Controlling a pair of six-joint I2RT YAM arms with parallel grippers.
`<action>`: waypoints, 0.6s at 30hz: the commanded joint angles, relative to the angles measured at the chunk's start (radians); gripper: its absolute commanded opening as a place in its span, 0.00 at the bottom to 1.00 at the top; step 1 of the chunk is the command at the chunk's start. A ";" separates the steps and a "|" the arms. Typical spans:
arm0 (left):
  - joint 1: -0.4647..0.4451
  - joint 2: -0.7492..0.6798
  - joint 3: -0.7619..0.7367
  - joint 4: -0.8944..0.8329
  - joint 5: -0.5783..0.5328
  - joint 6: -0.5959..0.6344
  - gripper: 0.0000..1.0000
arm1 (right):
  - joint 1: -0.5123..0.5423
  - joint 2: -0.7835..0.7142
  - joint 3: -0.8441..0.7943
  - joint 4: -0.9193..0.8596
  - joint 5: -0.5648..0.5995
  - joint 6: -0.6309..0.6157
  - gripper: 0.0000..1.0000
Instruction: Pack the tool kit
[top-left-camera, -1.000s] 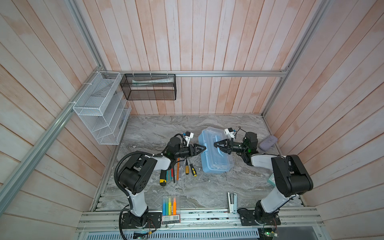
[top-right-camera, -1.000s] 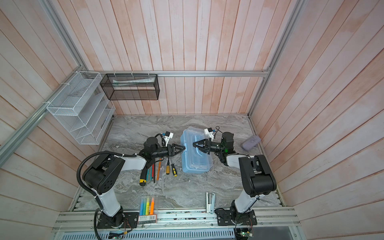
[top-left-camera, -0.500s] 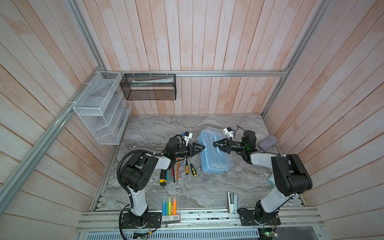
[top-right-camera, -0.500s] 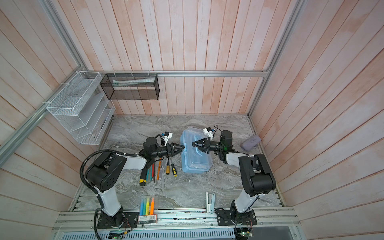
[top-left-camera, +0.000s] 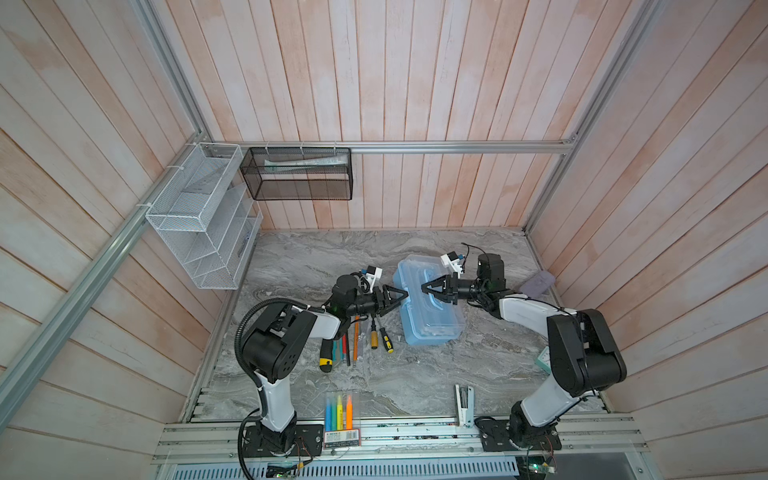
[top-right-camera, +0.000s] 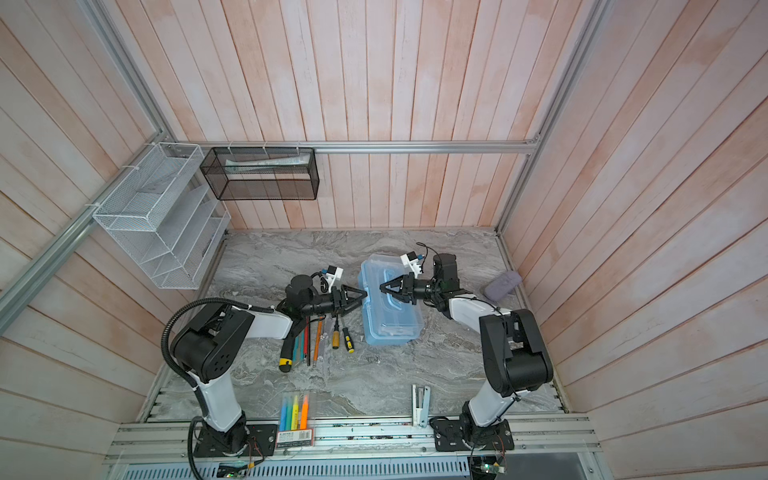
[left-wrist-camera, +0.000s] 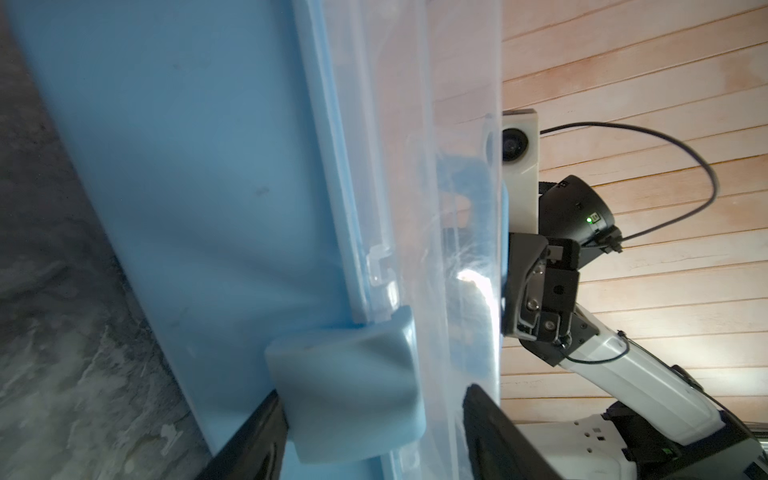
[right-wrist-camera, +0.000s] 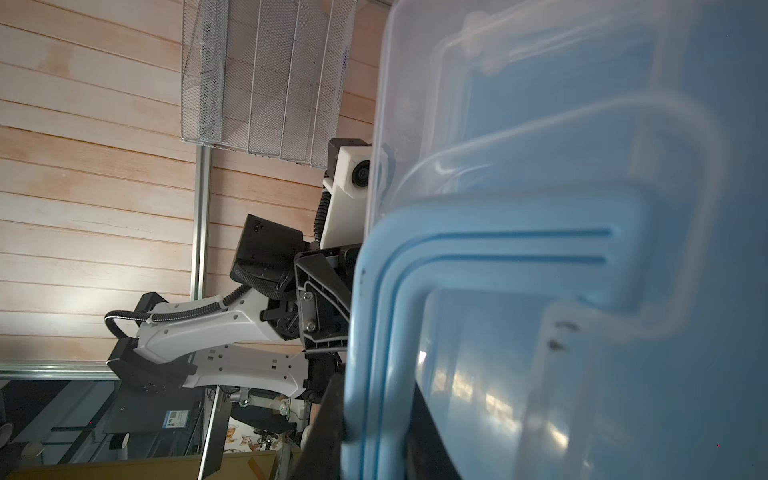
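Looking down in both top views, I have the light blue tool box (top-left-camera: 432, 328) (top-right-camera: 390, 328) on the grey marbled counter (top-left-camera: 324, 257), a little right of centre, with one long side facing each arm. Its clear lid (left-wrist-camera: 415, 166) sits down on the body.

My left gripper (top-left-camera: 402, 296) (top-right-camera: 361, 294) is at the box's left long side. In the left wrist view, the gripper (left-wrist-camera: 370, 415) has its jaws spread apart. They straddle the blue latch (left-wrist-camera: 345, 374): one finger is against the latch's outer face and the other is out over the lid, clear of the latch. Nothing is clamped there.

My right gripper (top-left-camera: 424, 286) (top-right-camera: 384, 286) reaches in from the other side over the top of the box. In the right wrist view, the gripper (right-wrist-camera: 374, 424) is nearly closed, with the handle (right-wrist-camera: 478, 249) pinched between its fingers.

The loose tools lie on the counter just left of the box, beside and partly under the left arm. There are two yellow-and-black screwdrivers (top-left-camera: 381, 340), thinner orange, red and teal pieces I cannot name, and the yellow-and-black utility knife (top-left-camera: 327, 353).

Near the front edge, well apart from the box, are the pack of highlighters (top-left-camera: 340, 413) and the white stapler (top-left-camera: 464, 405).
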 joint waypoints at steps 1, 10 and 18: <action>-0.018 -0.037 0.051 0.261 0.104 -0.019 0.68 | 0.006 0.071 -0.038 -0.121 0.213 -0.170 0.00; 0.015 -0.081 0.021 0.315 0.121 -0.046 0.68 | -0.017 0.103 -0.053 -0.132 0.232 -0.170 0.00; 0.067 -0.167 -0.018 0.215 0.120 0.015 0.68 | -0.035 0.104 -0.047 -0.169 0.284 -0.184 0.00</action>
